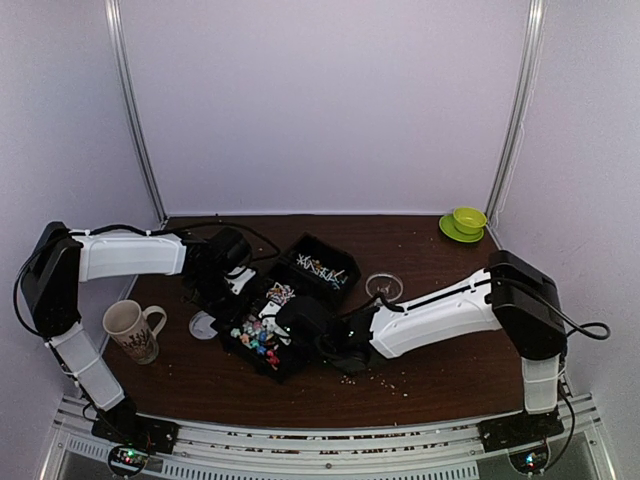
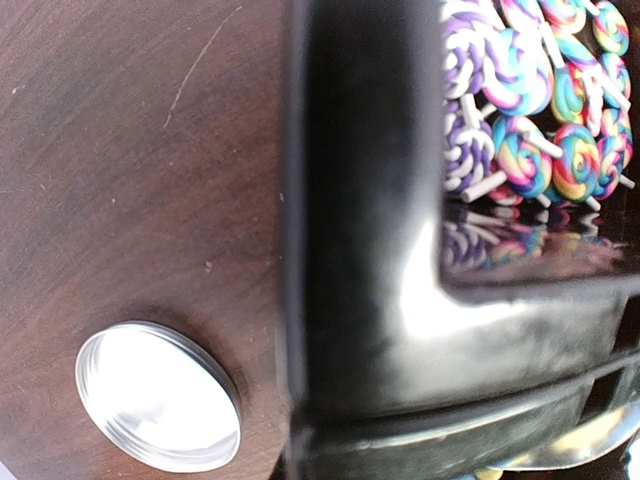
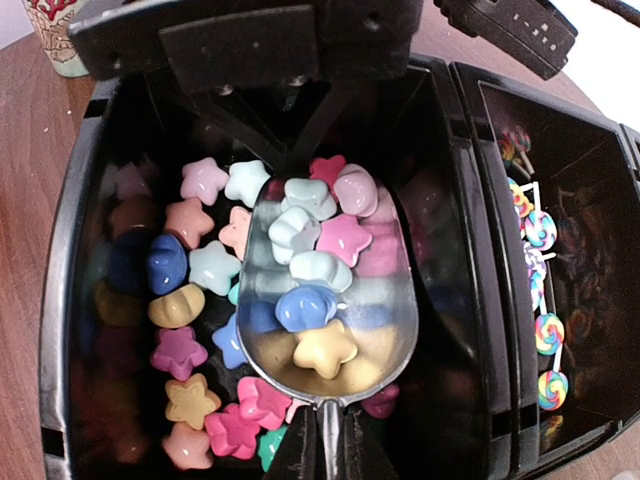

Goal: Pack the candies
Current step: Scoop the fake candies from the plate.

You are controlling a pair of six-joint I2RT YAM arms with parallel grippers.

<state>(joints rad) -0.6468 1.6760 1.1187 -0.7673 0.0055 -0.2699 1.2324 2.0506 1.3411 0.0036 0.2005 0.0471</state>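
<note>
The candies are pastel stars and shells lying in a black bin, which sits mid-table in the top view. My right gripper is shut on the handle of a metal scoop. The scoop's bowl sits low inside the bin, holding several candies. My left gripper is at the bin's far rim and shut on it. In the top view it sits at the bin's back left. Its own fingers do not show in the left wrist view, where the black bin wall fills the right half.
A neighbouring black bin holds swirled lollipops. A third bin stands behind. A round lid lies on the table left of the bins, and a glass jar stands on their right. A mug stands front left, a green cup back right.
</note>
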